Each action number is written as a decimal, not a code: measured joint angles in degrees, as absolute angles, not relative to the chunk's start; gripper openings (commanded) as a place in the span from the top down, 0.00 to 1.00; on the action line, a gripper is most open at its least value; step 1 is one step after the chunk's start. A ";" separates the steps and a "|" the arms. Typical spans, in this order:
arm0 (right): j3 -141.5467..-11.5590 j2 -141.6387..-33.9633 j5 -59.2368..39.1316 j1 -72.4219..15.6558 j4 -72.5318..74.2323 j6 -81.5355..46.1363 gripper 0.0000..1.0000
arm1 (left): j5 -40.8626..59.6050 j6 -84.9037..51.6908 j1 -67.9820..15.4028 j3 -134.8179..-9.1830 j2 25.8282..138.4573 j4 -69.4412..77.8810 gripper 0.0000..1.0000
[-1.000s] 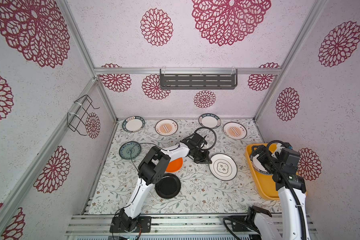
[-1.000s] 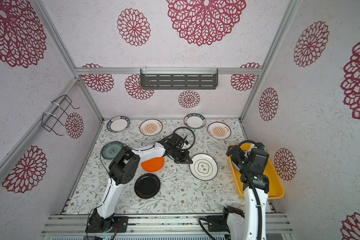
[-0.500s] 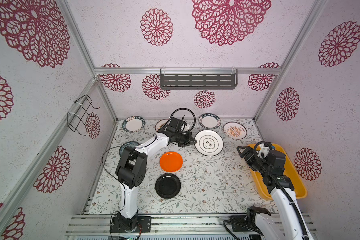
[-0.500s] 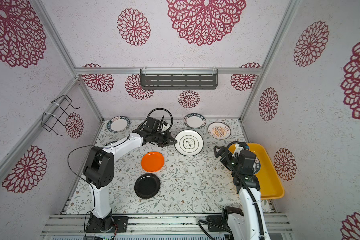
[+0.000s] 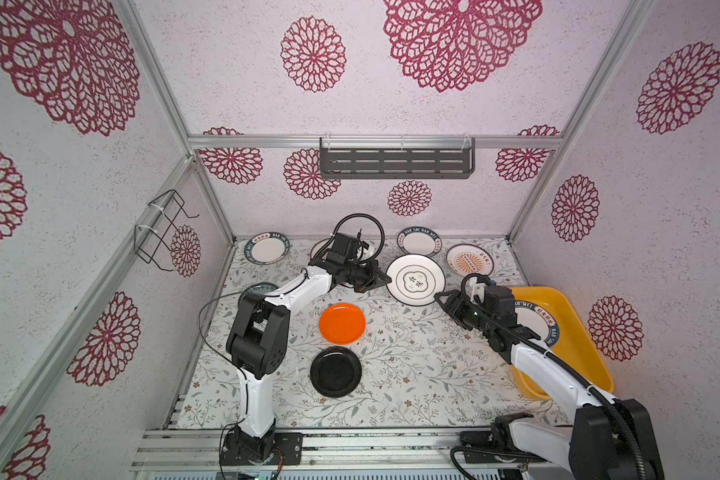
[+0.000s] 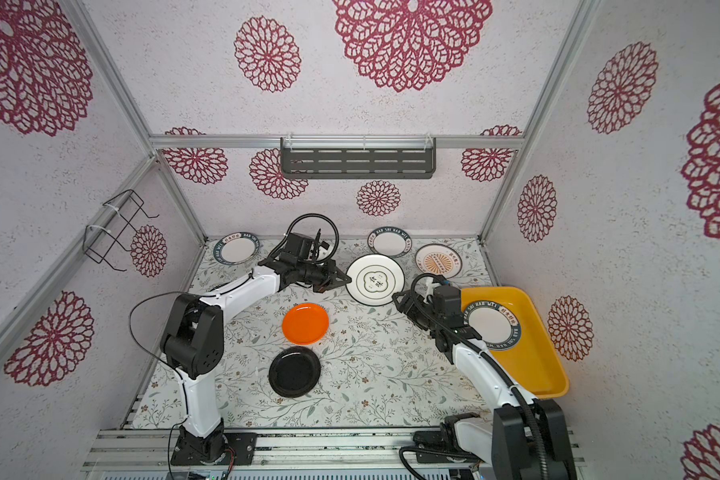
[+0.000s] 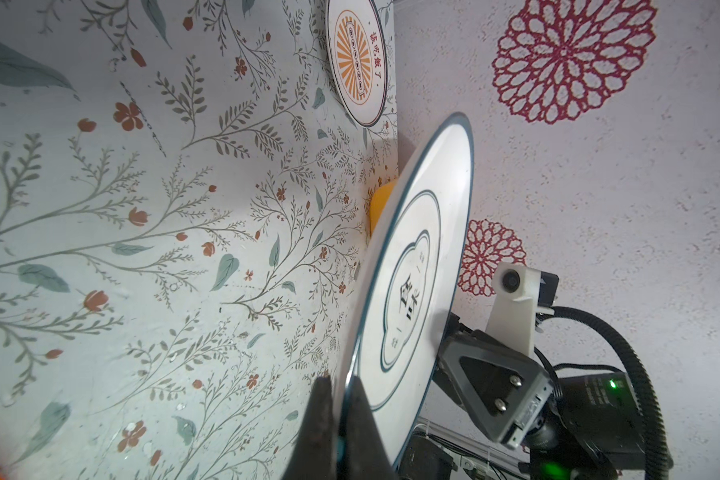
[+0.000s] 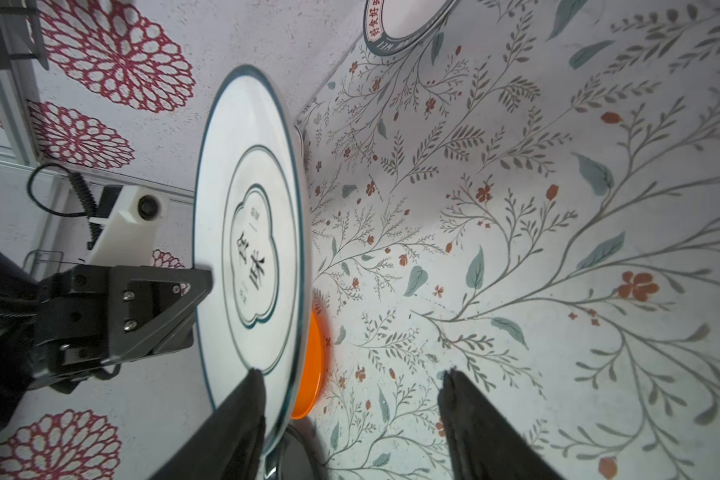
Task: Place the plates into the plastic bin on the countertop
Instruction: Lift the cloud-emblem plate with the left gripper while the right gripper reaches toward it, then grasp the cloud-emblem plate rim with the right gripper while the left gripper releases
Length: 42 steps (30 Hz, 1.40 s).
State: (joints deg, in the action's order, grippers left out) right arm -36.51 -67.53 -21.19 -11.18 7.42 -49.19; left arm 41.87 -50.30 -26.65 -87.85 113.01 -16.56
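Lying flat nearest on the countertop [image 5: 412,374] are a black plate [image 5: 336,372] and, just beyond it, an orange plate [image 5: 342,323]. Past these, the left gripper [image 5: 385,281] is clamped on the rim of a white plate with black characters [image 5: 415,279], held clear of the surface, while the right gripper [image 8: 350,378] stands with jaws apart astride the opposite rim. The plastic bin [image 5: 574,361] sits at the right with one teal-rimmed plate [image 5: 537,328] inside; back-row plates [image 5: 419,241] lie along the far wall.

White arms [image 5: 304,289], black joints [image 5: 258,332], ribbed cables [image 7: 622,343]
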 measured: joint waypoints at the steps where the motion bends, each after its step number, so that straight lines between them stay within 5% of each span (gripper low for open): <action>1: -36.64 -67.79 -21.02 -11.20 7.97 -49.36 0.44 | 41.85 -50.61 -26.74 -87.42 112.68 -16.27 1.00; 17: -38.37 -71.20 -19.64 -11.22 14.59 -53.43 0.87 | 40.99 -51.53 -28.93 -86.50 111.18 -15.75 0.96; 21: -38.50 -71.26 -19.75 -11.22 17.06 -56.40 0.99 | 40.27 -51.62 -28.97 -86.65 111.18 -16.27 0.81; 26: -38.46 -71.29 -18.46 -11.31 15.66 -57.14 1.00 | 39.97 -50.13 -28.99 -88.05 111.15 -16.91 0.39; 42: -36.82 -61.63 -16.86 0.45 2.72 -55.77 1.00 | 32.88 -44.36 -30.24 -87.94 103.22 -17.85 0.12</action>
State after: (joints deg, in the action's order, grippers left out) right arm -36.82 -61.63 -16.86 0.45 2.72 -55.77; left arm 32.88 -44.36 -30.24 -87.94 103.22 -17.85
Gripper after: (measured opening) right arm 0.076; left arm 0.864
